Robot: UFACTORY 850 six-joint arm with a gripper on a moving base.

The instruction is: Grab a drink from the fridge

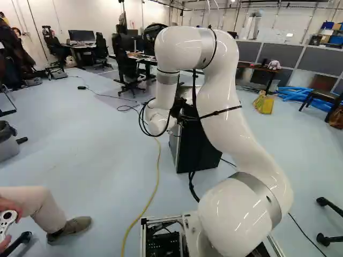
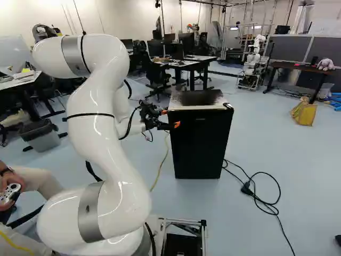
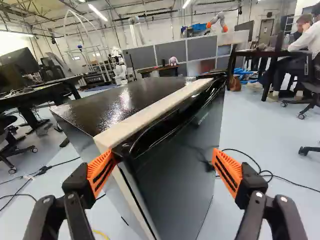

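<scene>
Base views behind arm (image 2: pixel 95 114), facing ahead, sharing fridge (image 2: pixel 200 146); wrist view nearer.

I have my arm (image 1: pixel 233 123) rising from its lowest joint in a tall arch, the elbow (image 1: pixel 185 48) bent high and the forearm dropping steeply to the wrist (image 1: pixel 159 119). From there the claw (image 2: pixel 170 118) reaches forward, roughly level. In my wrist view its two fingers stand wide apart, orange pads (image 3: pixel 101 172) facing each other.
</scene>
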